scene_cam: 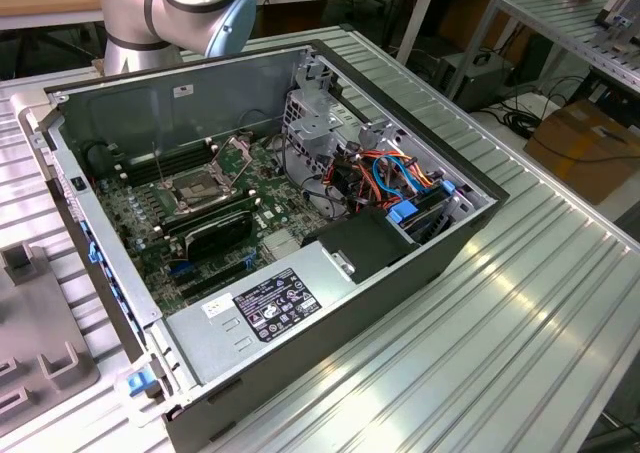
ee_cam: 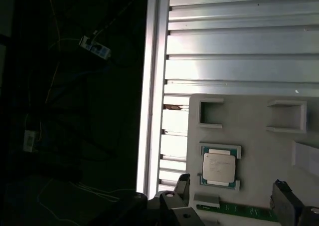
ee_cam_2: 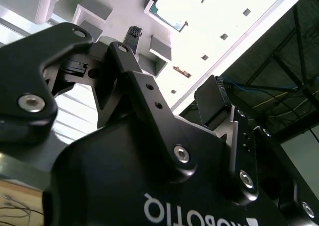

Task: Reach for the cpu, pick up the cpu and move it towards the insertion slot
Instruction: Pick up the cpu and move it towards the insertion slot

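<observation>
The cpu (ee_cam: 219,167) is a small silver-beige square lying flat in a framed pocket of a pale grey fixture plate (ee_cam: 259,121). In the first wrist view my gripper (ee_cam: 232,193) is open above the plate, and its dark fingertips (ee_cam: 182,183) stand wider apart than the chip and just short of it. The second wrist view shows the gripper (ee_cam_2: 172,69) from behind with its black fingers (ee_cam_2: 132,35) spread and nothing between them. The insertion slot (scene_cam: 203,190), a silver-framed socket with its lid raised, sits on the motherboard inside the open computer case (scene_cam: 420,233).
The arm's grey-and-blue joint (scene_cam: 190,3) hangs beyond the case's far wall. A drive cage (scene_cam: 315,123), coloured cables (scene_cam: 395,178) and a power supply (scene_cam: 265,303) fill the case. The ribbed aluminium table (ee_cam: 239,46) ends at an edge (ee_cam: 149,86) beside the fixture plate (scene_cam: 30,363).
</observation>
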